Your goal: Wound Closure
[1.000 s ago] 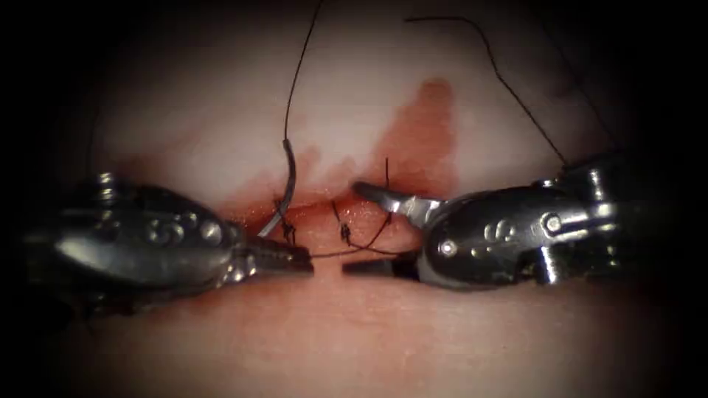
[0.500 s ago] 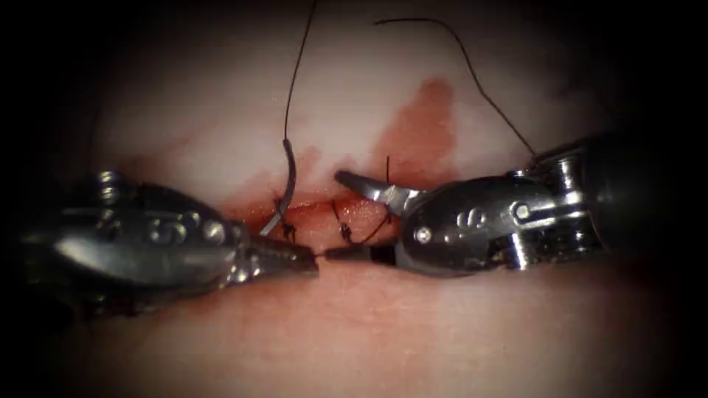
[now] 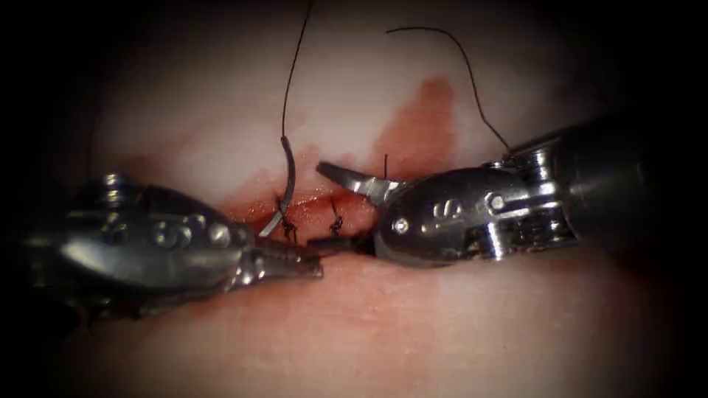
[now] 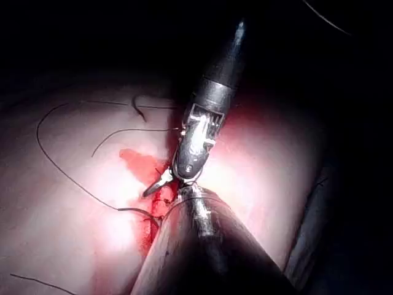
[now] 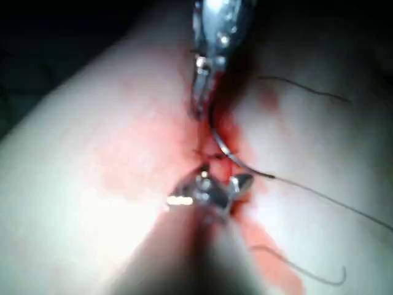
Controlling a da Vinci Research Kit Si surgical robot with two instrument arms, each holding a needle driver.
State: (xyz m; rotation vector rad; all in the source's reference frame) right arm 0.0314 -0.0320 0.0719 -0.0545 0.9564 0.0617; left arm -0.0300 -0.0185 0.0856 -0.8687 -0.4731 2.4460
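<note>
Endoscope view: nearest me, my left hand [image 3: 313, 264] lies low with its jaws pressed together on the thread [image 3: 333, 251] at the cut [image 3: 317, 210]. Just beyond, my right hand [image 3: 332, 206] is spread, one jaw raised over the cut and the other low beside the left tips, holding nothing. Behind them the needle [image 3: 286, 188] lies loose across the cut's left part, its lower end hidden by my left hand. Red fluid [image 3: 420, 121] stains the far side.

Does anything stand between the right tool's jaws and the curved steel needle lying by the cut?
Nothing visible does. The right tool, jaws open and empty, sits just right of the curved steel needle, which neither tool holds; bare tissue lies between them. The left tool, jaws shut, is below the needle.
</note>
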